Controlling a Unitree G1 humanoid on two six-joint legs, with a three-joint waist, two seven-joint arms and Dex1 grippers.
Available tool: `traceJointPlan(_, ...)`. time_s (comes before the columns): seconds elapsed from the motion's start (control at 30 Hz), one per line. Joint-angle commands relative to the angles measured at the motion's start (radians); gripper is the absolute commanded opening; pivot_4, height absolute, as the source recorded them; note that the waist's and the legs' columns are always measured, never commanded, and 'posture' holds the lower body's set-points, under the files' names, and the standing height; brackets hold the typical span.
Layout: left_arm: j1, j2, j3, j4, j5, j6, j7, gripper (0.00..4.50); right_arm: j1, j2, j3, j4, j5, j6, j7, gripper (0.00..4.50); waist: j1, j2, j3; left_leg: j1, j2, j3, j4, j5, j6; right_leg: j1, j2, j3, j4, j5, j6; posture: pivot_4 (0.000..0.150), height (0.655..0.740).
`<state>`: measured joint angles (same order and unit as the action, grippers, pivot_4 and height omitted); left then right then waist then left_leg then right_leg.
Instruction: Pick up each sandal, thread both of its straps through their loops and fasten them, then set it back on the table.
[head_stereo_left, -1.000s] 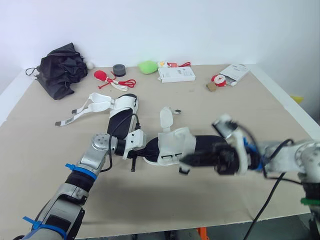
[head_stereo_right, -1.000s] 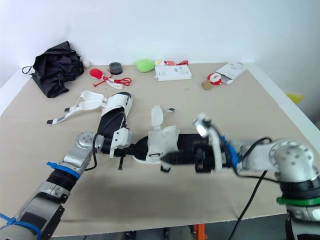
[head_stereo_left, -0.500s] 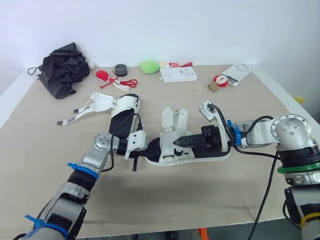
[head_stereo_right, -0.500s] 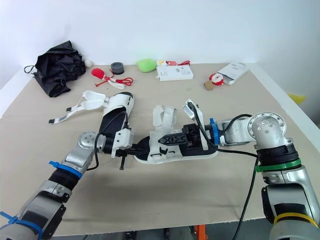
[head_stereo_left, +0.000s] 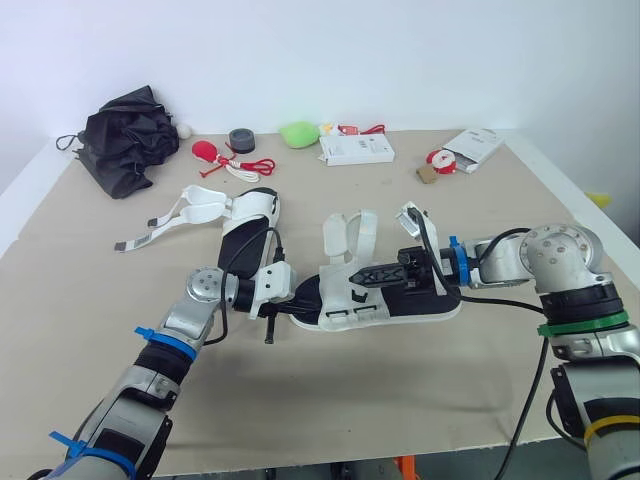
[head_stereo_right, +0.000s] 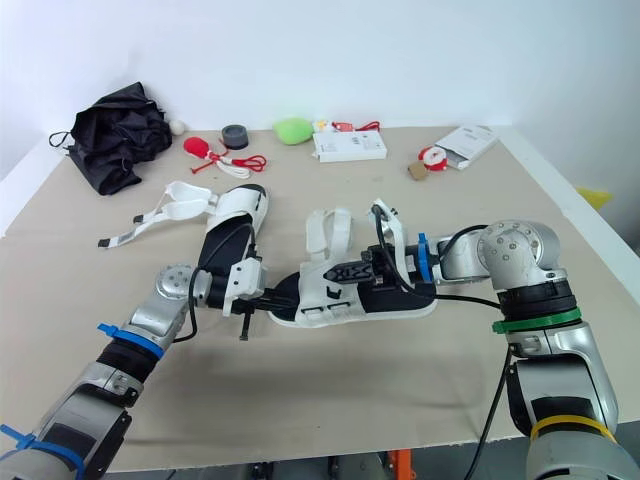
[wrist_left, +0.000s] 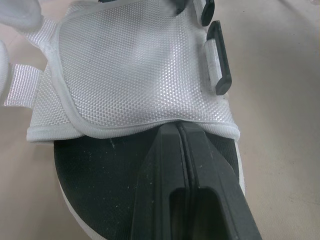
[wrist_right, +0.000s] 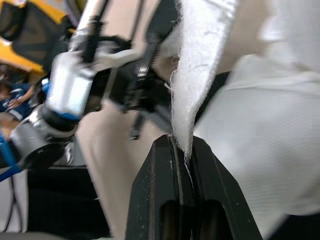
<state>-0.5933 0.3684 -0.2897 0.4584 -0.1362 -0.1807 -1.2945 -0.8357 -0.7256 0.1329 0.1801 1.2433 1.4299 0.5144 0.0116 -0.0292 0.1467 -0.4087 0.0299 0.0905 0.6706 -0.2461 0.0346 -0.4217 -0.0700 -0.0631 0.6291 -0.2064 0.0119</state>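
**Sandal gripped from both ends at desk centre**

Tan desk (head_stereo_left: 420, 400). White-and-black sandal (head_stereo_left: 352, 292) flat at centre; second sandal (head_stereo_left: 245, 215) at 10 o'clock, straps loose. Left jaws clenched on its 9 o'clock mesh flap. Right jaws pinching raised white strap (head_stereo_left: 345, 235).

White mesh sandal (wrist_left: 135, 75), black footbed (wrist_left: 100, 185), plain tan table (head_stereo_left: 330, 400)

The left arm (head_stereo_left: 160, 345) reaches from the lower left toward frame centre, its left black two-finger gripper (head_stereo_left: 298, 294) pressed together. The right arm (head_stereo_left: 565, 262) bends in from the right edge, its right black two-finger gripper (wrist_right: 181, 143) pinching a white fabric strap (wrist_right: 186, 95).
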Motion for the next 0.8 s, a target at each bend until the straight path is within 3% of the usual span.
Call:
traceJointPlan(0.03, 0.051, 0.019, -0.066, 0.056, 0.074, 0.034, -0.013, 0.0, 0.005, -0.029, -0.006, -0.006, -0.1, -0.028, 0.107, 0.11, 0.0, 0.0, 0.0, 0.0, 0.0, 0.0, 0.0, 0.0, 0.0, 0.0, 0.0, 0.0, 0.0, 0.0, 0.0, 0.15, 0.74)
traceJointPlan(0.8, 0.048, 0.019, -0.053, 0.056, 0.063, 0.048, -0.01, 0.0, -0.043, 0.035, -0.079, 0.015, -0.22, 0.096, 0.259, 0.11, 0.0, 0.0, 0.0, 0.0, 0.0, 0.0, 0.0, 0.0, 0.0, -0.001, -0.001, 0.0, 0.0, 0.0, -0.001, 0.15, 0.74)
